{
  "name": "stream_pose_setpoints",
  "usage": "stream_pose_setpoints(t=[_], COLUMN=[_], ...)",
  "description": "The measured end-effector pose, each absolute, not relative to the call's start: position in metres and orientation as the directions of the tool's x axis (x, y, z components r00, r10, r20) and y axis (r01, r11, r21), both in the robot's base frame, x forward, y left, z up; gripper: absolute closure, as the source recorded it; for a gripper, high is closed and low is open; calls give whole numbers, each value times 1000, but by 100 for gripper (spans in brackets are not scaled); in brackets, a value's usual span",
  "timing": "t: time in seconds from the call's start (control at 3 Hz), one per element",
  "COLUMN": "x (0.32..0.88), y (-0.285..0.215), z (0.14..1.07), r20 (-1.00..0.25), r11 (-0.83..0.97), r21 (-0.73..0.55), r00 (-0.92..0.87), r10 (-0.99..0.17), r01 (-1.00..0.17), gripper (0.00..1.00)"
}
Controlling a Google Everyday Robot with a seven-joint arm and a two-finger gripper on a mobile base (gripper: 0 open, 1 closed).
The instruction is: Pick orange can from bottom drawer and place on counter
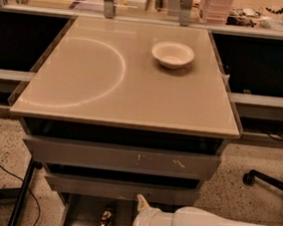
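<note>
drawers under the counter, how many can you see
3. Top drawer right under the counter, middle drawer below it, bottom drawer open at the lower edge with the orange can inside. The gripper is over that drawer, beside the can.

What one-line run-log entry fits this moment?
orange can: in bottom drawer | pincer: low at drawer, beside can | counter: holds white bowl

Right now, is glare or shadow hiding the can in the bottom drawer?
Camera view: the counter carries soft overhead glare; the bottom drawer is dim, the orange can only a faint glint near the frame's bottom edge; the gripper sits beside it, brightly lit.
</note>
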State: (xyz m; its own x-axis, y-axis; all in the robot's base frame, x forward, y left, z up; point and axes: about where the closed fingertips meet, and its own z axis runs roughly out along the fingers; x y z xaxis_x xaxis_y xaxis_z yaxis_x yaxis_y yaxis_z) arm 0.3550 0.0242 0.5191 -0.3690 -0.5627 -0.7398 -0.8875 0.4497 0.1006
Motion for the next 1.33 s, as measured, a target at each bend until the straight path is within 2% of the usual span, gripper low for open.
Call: stream_pose_setpoints(t=[1.0,1.33], x=[366,369], y=[37,49], z=[499,467], r20=[-749,-756], r11=[463,488], r21=[83,91], r00=[-362,-379], r10=[-555,-533], r01=[-883,-868], gripper=[0,0])
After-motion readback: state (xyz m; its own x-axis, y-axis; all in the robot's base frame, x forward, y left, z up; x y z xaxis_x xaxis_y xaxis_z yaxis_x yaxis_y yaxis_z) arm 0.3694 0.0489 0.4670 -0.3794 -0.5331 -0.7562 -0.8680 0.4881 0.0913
